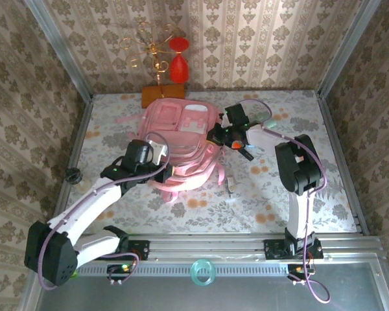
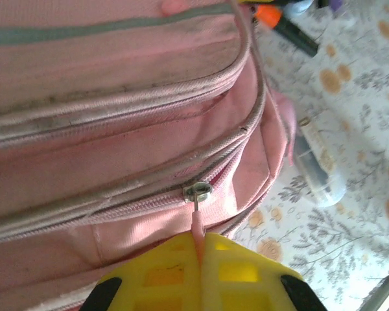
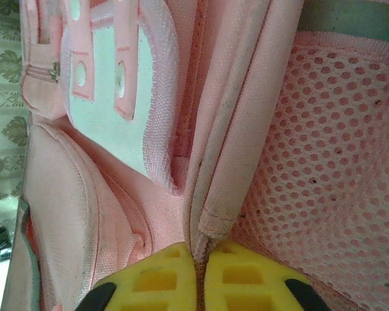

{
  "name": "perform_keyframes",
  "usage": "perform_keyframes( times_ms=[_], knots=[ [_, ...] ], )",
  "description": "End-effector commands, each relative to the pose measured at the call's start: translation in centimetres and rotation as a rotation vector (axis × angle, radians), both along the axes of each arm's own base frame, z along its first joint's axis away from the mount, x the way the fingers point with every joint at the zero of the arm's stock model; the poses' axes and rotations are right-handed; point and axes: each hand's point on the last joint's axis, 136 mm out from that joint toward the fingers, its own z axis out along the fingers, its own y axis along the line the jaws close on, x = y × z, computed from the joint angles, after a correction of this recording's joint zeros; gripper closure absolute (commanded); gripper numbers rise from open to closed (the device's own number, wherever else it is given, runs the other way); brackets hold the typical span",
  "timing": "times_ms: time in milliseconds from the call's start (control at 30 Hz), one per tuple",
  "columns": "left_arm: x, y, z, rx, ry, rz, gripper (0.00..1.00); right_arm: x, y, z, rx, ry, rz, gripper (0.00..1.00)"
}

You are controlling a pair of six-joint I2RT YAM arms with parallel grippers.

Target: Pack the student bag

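Note:
The student bag (image 1: 181, 136), a large pink backpack, lies flat in the middle of the table with its straps toward the arms. My left gripper (image 2: 200, 241) is at the bag's near left side (image 1: 159, 154), its yellow fingers shut on the pink zipper pull (image 2: 198, 220) that hangs from the metal slider (image 2: 198, 190). The zipper there looks partly open. My right gripper (image 3: 201, 251) is at the bag's right edge (image 1: 215, 135), shut on a fabric seam edge (image 3: 211, 214) beside the mesh side pocket (image 3: 337, 162).
An orange-and-black marker (image 1: 241, 149) and a clear tube (image 1: 231, 186) lie on the table right of the bag. A clear container (image 1: 258, 114) sits at the back right. A wooden stand with red ornaments (image 1: 163, 94) is behind the bag. A teal ring (image 1: 203, 272) rests on the front rail.

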Motion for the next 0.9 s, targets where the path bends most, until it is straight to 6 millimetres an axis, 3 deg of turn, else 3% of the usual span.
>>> perform_keyframes(
  times_ms=[0,133,267,433,533,700,867],
  knots=[
    [-2.5,-1.7,1.6,-0.124,0.052,-0.101,1.00,4.1,-4.9,1.0,-0.079,-0.108,-0.110,0.82],
    [-1.3,-1.3,0.5,-0.083,0.044,-0.047,1.00,2.5,-4.7,4.7,-0.069,-0.179,-0.075,0.69],
    [-0.6,-0.5,-0.6,-0.010,0.052,-0.004,1.00,-0.8,-4.5,5.7,-0.102,-0.189,-0.051,0.60],
    [-1.1,-1.1,-1.4,-0.003,0.073,-0.028,1.00,-6.3,-1.1,4.5,-0.055,-0.125,-0.027,0.50],
    [-1.2,-1.3,-1.9,-0.001,0.075,-0.032,1.00,-8.0,1.0,3.9,-0.019,-0.102,-0.027,0.47],
    [-1.4,-1.3,-2.5,0.019,0.081,-0.034,1.00,-9.1,3.1,3.1,0.000,-0.068,-0.027,0.45],
    [-1.4,-1.4,-2.5,0.027,0.068,-0.036,1.00,-9.3,3.5,1.4,-0.004,-0.038,-0.065,0.45]
  ],
)
